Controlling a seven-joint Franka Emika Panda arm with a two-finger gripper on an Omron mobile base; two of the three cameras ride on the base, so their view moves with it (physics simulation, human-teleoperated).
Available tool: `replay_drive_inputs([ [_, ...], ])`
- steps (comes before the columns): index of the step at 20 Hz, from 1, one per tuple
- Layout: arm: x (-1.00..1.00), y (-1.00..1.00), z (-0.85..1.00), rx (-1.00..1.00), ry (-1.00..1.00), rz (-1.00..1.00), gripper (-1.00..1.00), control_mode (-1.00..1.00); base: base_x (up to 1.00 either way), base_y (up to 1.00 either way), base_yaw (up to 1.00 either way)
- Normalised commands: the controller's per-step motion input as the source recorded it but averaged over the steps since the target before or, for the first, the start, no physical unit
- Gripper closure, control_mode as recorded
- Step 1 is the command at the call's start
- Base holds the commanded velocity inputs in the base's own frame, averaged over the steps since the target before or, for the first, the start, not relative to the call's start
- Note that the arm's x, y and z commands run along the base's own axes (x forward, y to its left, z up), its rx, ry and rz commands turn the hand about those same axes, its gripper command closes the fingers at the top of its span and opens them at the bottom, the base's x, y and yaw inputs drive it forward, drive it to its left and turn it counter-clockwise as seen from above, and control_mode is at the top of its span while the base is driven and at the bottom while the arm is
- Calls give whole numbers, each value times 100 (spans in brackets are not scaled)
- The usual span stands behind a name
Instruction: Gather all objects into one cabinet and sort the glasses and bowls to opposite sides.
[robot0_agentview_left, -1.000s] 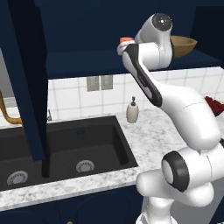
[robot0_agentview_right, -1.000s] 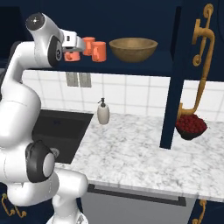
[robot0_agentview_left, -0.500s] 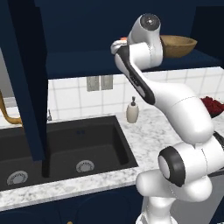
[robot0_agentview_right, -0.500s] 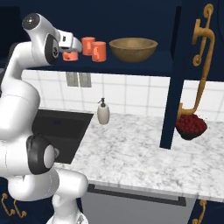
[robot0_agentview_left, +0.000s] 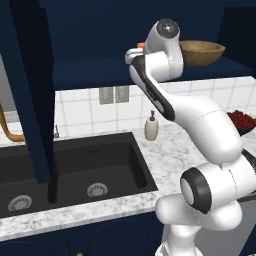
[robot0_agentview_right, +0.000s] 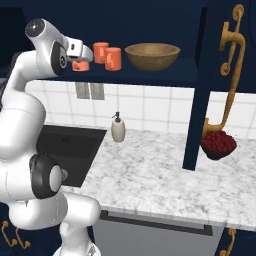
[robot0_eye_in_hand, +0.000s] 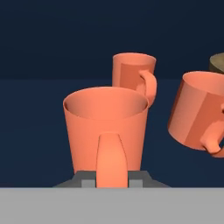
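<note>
Closest to my hand camera sits an orange mug (robot0_eye_in_hand: 106, 131), upright, handle turned straight toward me, its base right at the jaws; whether the jaws are clamped on it or merely beside it I cannot tell, since the tips are hidden behind the handle. From the right base camera the gripper (robot0_agentview_right: 81, 54) reaches over the front lip of the cabinet shelf (robot0_agentview_right: 150, 74), with that same mug just under it at the shelf's left end. Beyond it stand two more mugs: a second mug (robot0_eye_in_hand: 197, 112) to my right in the hand camera, looking tilted there, and a third mug (robot0_eye_in_hand: 132, 75) further back, upright, handle to the right. Open shelf shows between the near mug and each of these, though the pair themselves stand just beside each other in the right base camera. Further right along the shelf rests the wooden bowl (robot0_agentview_right: 152, 55), a clear strip of shelf between it and the mugs. Right of the bowl the open cabinet door (robot0_agentview_right: 197, 90) stands edge-on. Below, the marble worktop (robot0_agentview_right: 165, 170) carries a soap dispenser (robot0_agentview_right: 118, 128) by the black sink (robot0_agentview_left: 75, 167).
</note>
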Motion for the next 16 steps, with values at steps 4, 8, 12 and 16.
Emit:
replay_drive_inputs([
  [4,45,0,-18,0,0,0,100,-100,0,0,0],
  [8,6,2,-10,0,0,0,-100,-100,0,0,0],
  [12,-6,2,0,0,0,0,-100,-100,0,0,0],
  [16,-45,0,6,0,0,0,-100,-100,0,0,0],
])
